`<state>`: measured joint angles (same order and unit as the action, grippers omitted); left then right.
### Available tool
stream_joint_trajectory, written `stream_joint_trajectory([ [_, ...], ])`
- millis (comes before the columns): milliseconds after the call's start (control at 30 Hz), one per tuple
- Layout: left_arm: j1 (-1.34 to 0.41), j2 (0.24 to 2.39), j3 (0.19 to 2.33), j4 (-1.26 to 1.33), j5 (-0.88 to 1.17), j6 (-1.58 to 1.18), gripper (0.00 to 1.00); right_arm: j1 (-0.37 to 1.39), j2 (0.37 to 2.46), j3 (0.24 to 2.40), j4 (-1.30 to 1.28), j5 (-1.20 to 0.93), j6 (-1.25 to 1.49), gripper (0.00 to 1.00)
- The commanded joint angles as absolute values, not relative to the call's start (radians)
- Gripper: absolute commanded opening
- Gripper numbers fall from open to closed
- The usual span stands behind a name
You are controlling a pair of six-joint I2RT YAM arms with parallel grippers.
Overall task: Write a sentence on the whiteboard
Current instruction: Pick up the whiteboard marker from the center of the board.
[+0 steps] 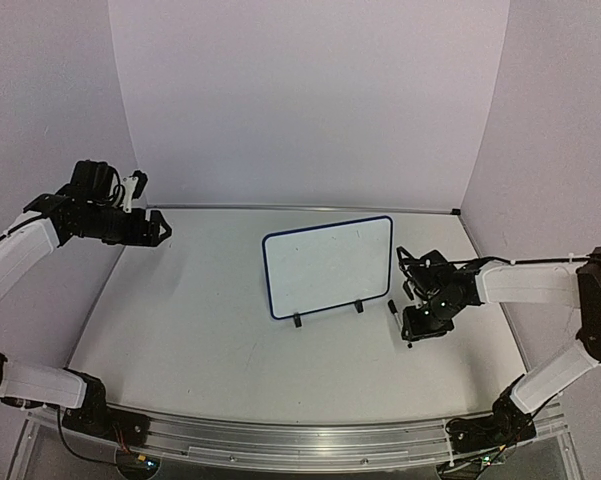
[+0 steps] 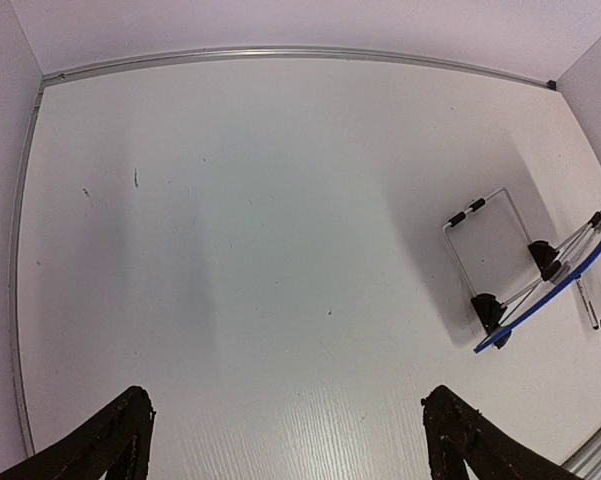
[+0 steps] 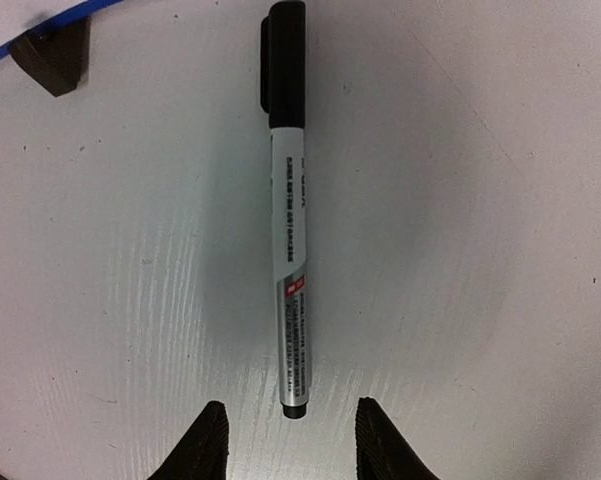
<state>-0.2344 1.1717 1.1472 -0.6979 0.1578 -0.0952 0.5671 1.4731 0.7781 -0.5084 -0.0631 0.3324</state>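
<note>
The right end effector (image 3: 292,445) sits low over the counter (image 1: 210,330), jaws narrowly apart either side of the tail end of the marker pen (image 3: 288,220), not touching it; the pen lies flat, its black cap toward 12 o'clock in the wrist view; the whiteboard (image 1: 328,265) stands mid-counter, the pen just off its 4 o'clock corner; the left end effector (image 1: 160,228) hovers well apart at 10 o'clock from the board, jaws wide, empty.
</note>
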Motion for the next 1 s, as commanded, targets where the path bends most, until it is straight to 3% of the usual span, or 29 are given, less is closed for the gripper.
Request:
stream_joint_trajectory([
  [0,-0.233,1.154,1.116,-0.605,0.135,-0.057,0.93,0.564,1.512,0.833,-0.541,-0.074,0.325,0.38],
  [967,-0.233,1.179,1.107,-0.612,0.147,-0.039,0.94,0.564,1.638,0.829,-0.473,-0.023,0.356,0.17],
])
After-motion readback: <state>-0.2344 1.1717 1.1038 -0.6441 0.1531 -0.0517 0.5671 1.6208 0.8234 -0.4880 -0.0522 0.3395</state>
